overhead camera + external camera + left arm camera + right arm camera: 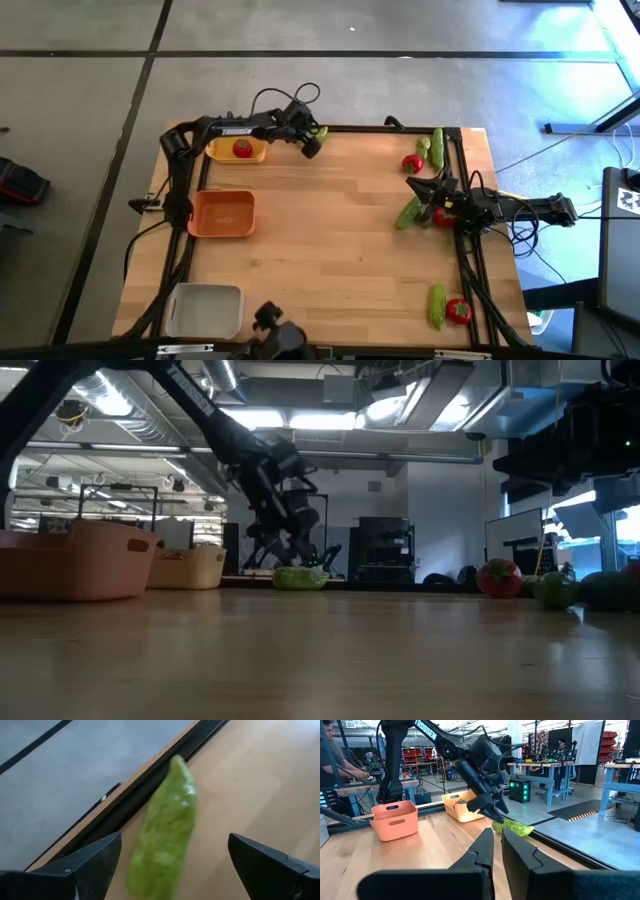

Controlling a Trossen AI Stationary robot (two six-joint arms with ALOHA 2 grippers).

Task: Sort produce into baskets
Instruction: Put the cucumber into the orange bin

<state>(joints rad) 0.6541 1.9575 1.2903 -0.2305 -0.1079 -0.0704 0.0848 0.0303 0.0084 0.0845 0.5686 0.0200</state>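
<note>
Light wooden counter (330, 250) with black frame rail along edges.

Three shallow rounded-rectangle plastic baskets down the left side: white-grey basket (204, 309) at near left corner; orange basket (222, 214) midway; yellow basket (237, 151) at far left, holding one small red round tomato-like piece (241, 149).

Left arm, dark, reaching along far edge; left claw (311, 142) open, fingers (95, 860) spread wide on either side of an elongated green cucumber-like piece (162, 832), not gripping it. Piece lying on counter just beside far frame rail, beside yellow basket.

Right arm, dark, at right edge; right claw (425, 190) with fingers (480, 851) nearly closed, narrow gap only, nothing held.

Loose produce, right side:
- green cucumber piece (437, 147) along far right rail, pale-green lime-like piece (424, 144) and red tomato (412, 164) just beside it;
- green cucumber (408, 212) and red tomato (443, 216) near right claw;
- green cucumber (437, 305) touching red tomato (459, 311) near the front right corner.
</note>
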